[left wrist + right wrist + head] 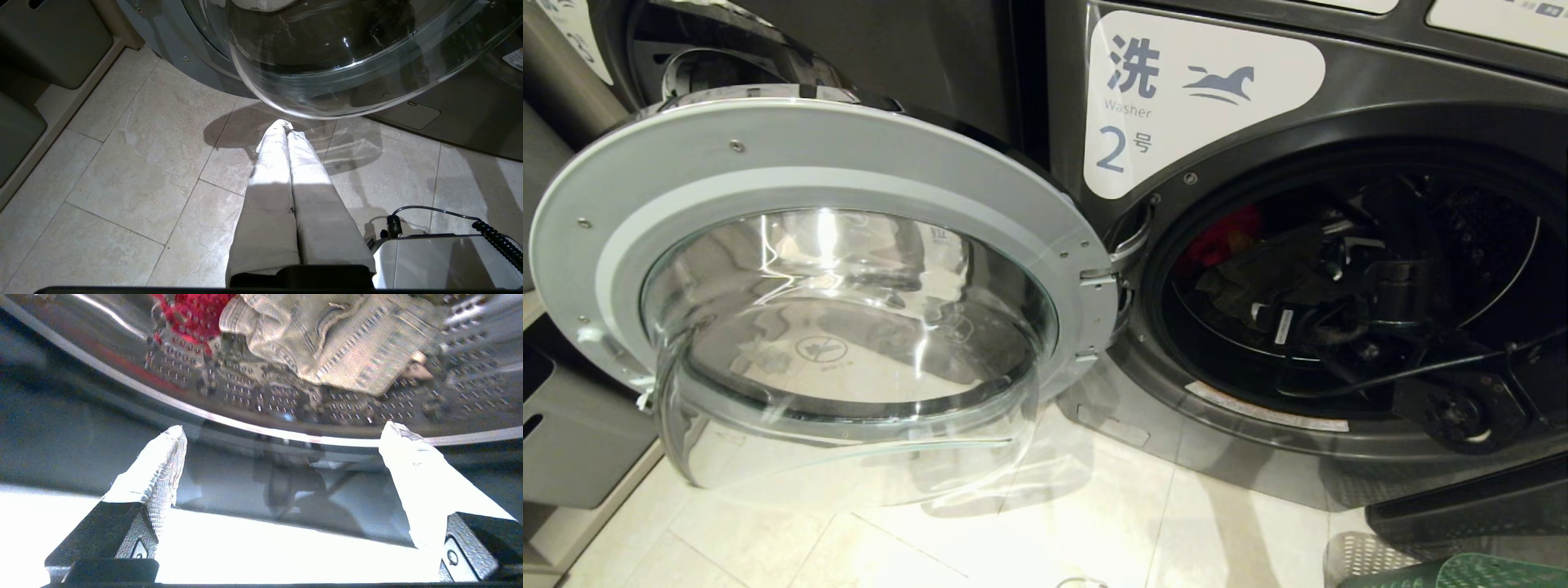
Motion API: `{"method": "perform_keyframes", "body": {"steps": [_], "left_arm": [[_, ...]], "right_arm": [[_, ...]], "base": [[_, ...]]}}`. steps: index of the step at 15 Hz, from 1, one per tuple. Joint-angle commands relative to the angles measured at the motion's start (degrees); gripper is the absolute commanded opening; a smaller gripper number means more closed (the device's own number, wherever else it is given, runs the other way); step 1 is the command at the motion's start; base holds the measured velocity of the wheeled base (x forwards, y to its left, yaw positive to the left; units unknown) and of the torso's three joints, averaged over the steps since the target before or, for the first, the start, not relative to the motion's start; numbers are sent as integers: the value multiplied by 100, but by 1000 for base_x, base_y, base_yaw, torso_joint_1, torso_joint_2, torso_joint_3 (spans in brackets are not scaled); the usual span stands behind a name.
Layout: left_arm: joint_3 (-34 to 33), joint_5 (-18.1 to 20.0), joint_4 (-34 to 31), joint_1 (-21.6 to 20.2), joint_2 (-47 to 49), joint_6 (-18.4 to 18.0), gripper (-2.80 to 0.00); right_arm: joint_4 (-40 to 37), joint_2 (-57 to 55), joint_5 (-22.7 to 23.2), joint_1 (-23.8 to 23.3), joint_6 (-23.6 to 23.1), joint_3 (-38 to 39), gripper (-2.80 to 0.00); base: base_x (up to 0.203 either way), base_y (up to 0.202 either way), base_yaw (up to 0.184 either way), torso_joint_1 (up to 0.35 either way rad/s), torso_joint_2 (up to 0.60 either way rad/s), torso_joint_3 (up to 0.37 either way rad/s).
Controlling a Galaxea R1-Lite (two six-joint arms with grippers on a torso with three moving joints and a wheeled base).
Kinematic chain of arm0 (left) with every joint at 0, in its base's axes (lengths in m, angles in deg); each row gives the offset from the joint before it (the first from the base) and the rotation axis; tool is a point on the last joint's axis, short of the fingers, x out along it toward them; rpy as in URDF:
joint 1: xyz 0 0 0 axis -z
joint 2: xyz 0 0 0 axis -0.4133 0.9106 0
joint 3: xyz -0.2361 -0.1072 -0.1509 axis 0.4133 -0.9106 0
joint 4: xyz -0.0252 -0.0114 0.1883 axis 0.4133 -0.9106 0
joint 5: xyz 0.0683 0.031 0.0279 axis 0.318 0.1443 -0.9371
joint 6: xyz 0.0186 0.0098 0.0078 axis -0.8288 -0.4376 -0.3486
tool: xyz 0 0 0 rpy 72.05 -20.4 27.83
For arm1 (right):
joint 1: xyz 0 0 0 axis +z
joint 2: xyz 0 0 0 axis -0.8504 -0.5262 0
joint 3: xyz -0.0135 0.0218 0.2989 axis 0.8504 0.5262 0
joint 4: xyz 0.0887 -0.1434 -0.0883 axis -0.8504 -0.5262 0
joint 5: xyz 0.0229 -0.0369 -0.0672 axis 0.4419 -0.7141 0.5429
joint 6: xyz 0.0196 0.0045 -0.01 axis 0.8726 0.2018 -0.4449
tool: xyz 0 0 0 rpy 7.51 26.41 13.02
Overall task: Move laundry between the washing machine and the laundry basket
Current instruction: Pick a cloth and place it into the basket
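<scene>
the laundry (327, 339) lies inside the drum of the washing machine (1339, 122), the one whose white label reads "washer 2": a bright red knit piece (192, 312) touches a ribbed, khaki-coloured garment, both resting on the perforated steel wall of the drum (261, 400). in the head view the same heap shows as a red patch and a dark crumpled mass deep in the round opening.

the right arm (1405, 286) reaches into that opening from the right, a black jointed limb with a cable trailing below it. the right gripper (282, 461) points at the drum's lip with its two fingers (159, 469) spread wide apart, each wrapped in white cloth tape; nothing is between them and they touch no cloth, the laundry lying beyond the tips.

the round door (825, 269) hangs swung out to the left of the opening, a grey ring around a bulging clear glass bowl. a corner of the green laundry basket (1486, 572) shows on the floor below the machine, its plastic side dotted with holes.

the left gripper (288, 134) hangs over the pale stone floor tiles (135, 175) under the door glass, its taped fingers pressed together and empty. grey bins (53, 45) stand beside the machine.
</scene>
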Motion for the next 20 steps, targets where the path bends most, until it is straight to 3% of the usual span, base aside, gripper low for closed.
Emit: {"method": "perform_keyframes", "body": {"steps": [1, 8, 14, 20], "left_arm": [[0, 2, -2, 0, 7, -3, -280], [0, 11, -2, 0, 7, -14, -280], [0, 11, -2, 0, 7, -23, -280], [0, 2, -2, 0, 7, -5, -280]], "right_arm": [[311, 503, -21, 41, -21, 703, 0], [711, 1625, -302, 791, -118, 2693, 0], [723, 1732, -407, 887, -96, 2919, 0], [723, 1818, -406, 887, -93, 3140, 0]], "base": [[0, 0, 0, 0, 0, 0], [0, 0, 0, 0, 0, 0], [11, 0, 0, -1, -1, 1], [134, 0, -1, 1, 1, 4]]}}
